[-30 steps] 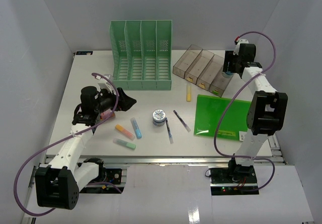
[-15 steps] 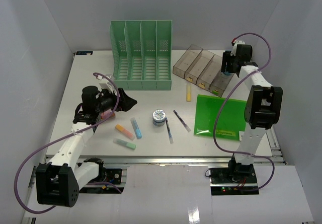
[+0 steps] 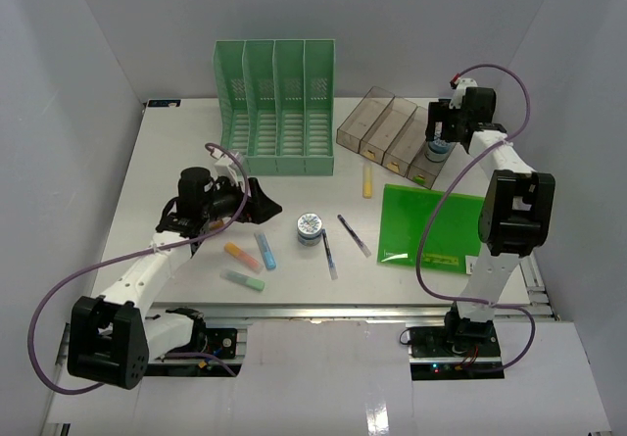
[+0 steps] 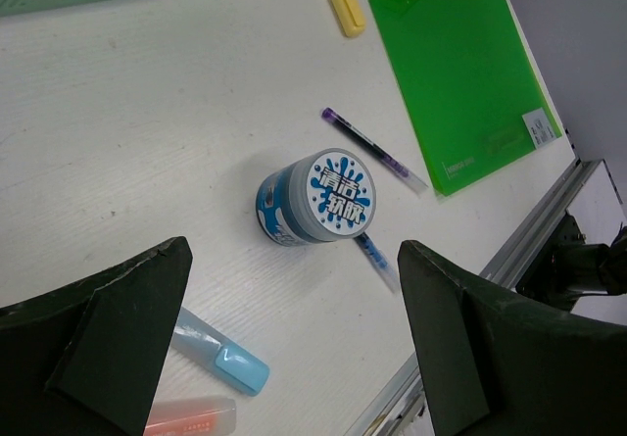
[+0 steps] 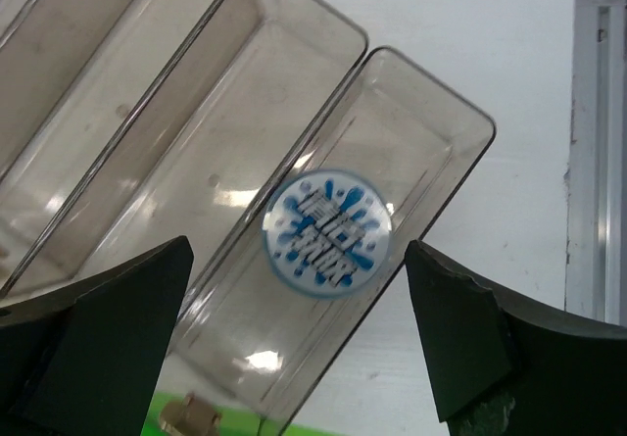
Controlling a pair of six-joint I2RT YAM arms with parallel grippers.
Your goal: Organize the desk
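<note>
Over worktop (image 4: 147, 142), left fingers (image 4: 108, 328) apart to the left of jar (image 4: 318, 201); risk of tipping it onto pen (image 4: 367, 147) if closed off-centre. Right fingers (image 5: 98, 328) apart above tray (image 5: 416, 127).

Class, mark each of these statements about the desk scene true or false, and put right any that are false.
1. A round tub lies in the end compartment of the clear organiser. True.
2. The left gripper is shut on the other tub. False: it is open and not touching that tub, which stands on the desk.
3. The green folder lies flat on the desk. True.
4. The yellow highlighter stands in the green file rack. False: it lies on the desk, outside the rack.
5. The right gripper is open. True.
</note>
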